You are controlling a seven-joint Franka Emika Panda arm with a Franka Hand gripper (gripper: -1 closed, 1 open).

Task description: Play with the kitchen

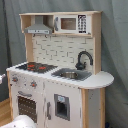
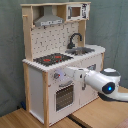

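Note:
The kitchen is a tall white and light-wood toy unit, and the first exterior view cuts off its bottom. It has a black-red hob, a sink with a black faucet, a grey hood and a small microwave cupboard. In the second exterior view my white arm reaches in from the right. My gripper is in the air in front of the kitchen, short of the knob panel.
The kitchen stands on a light wooden floor before a grey curtain. A rounded white part of my arm shows at the bottom of the first exterior view's left. The rounded counter end juts out beside the sink.

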